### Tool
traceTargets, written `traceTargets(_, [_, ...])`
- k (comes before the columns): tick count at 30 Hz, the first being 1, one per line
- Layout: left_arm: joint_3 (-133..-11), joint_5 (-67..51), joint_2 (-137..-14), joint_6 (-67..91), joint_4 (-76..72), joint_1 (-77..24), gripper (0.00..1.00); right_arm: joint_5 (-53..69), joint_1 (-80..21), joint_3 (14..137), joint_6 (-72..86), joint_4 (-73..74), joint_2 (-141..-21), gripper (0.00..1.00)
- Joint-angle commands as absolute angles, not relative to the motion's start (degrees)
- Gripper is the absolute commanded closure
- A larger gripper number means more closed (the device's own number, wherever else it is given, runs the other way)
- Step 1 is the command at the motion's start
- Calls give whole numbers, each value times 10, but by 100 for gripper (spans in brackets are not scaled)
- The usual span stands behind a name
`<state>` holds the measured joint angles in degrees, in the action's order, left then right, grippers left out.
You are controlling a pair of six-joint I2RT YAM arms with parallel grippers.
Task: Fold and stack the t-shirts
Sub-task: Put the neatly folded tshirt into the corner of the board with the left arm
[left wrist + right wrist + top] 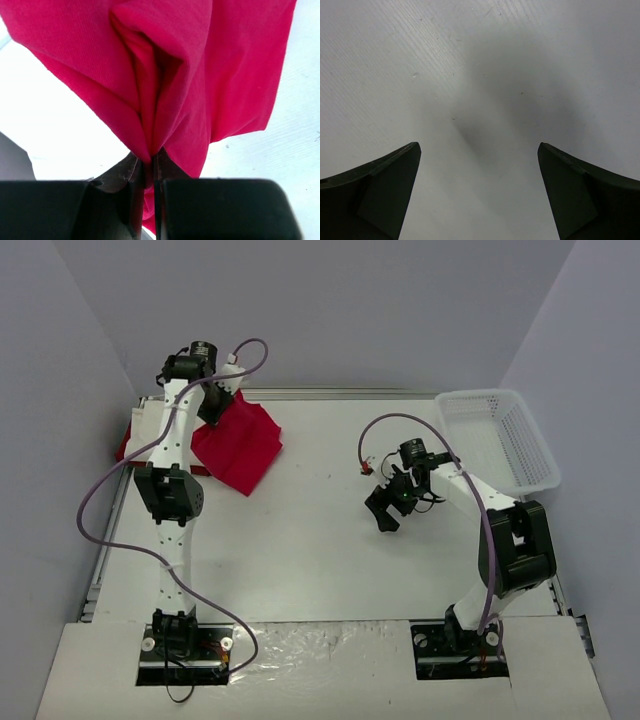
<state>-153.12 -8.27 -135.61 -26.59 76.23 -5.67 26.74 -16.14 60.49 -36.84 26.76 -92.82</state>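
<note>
Folds of red t-shirt (pixel 200 75) fan out from the clamped left tool (pixel 148 164).

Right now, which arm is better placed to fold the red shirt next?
Left. The left claw is shut on the red shirt at the far left of the table. The right claw is open and empty over bare table, apart from the cloth.

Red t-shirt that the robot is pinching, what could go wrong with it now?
The left gripper is shut on just a small bunched pinch of the soft bright red t-shirt, so the cloth might slip out. The shirt is crumpled, not flat, and the right gripper is open over bare white table, far away, so one arm alone may fold it messily.
</note>
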Motion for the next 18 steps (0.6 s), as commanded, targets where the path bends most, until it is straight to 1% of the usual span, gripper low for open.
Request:
traceTargets(1, [-1563, -70, -1284, -268, 821, -38, 97, 280, -159, 599, -367, 276, -938, 0])
traceTargets(10, [-1601, -53, -1266, -279, 825, -34, 98, 264, -165, 596, -369, 276, -960, 0])
traceTargets(18, [-1605, -98, -1238, -256, 800, -33, 98, 251, -172, 595, -368, 276, -976, 0])
